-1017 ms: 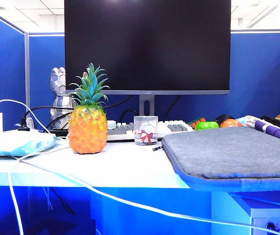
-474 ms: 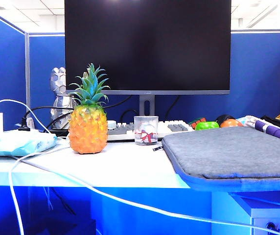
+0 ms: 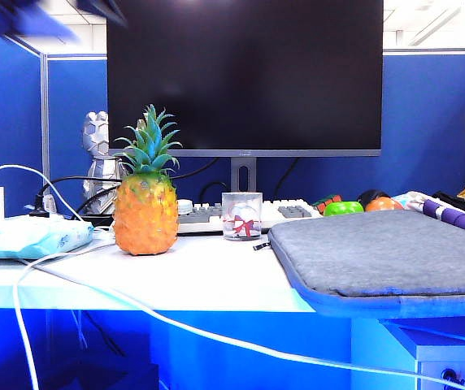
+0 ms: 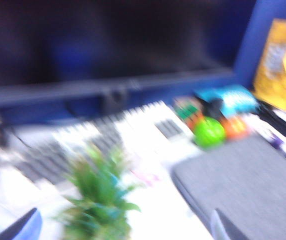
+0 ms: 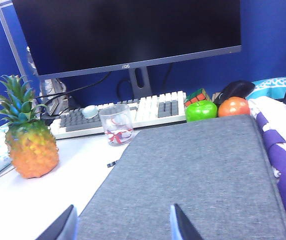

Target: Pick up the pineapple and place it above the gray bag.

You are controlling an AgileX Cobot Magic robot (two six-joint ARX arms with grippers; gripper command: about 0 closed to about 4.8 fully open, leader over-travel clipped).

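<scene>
Monitor, dark and unlit, fills the back of the exterior view on its stand, with blue partition walls behind it. Below it, the white table spreads across the view. The gray bag lies flat at the 4 o'clock side of that view, its blue-edged front rim hanging just past the table's edge. A white-and-gray keyboard runs along the foot of the monitor stand.

The pineapple stands upright at 9 o'clock from the view's centre, well apart from the gray bag, with its green-teal crown pointing to 12 o'clock. A pale blue-white packet rests farther out toward 9 o'clock, and white cables trail over the table edge.

A small clear glass sits between the pineapple and the bag, just in front of the keyboard. At 3 o'clock from the glass lie a green round fruit and an orange one.

The left end effector shows only as two fingertips at the frame edge in its blurred wrist view, spread wide and holding nothing, above the pineapple's crown. The right end effector is held back short of the gray bag, fingers parted and empty.
</scene>
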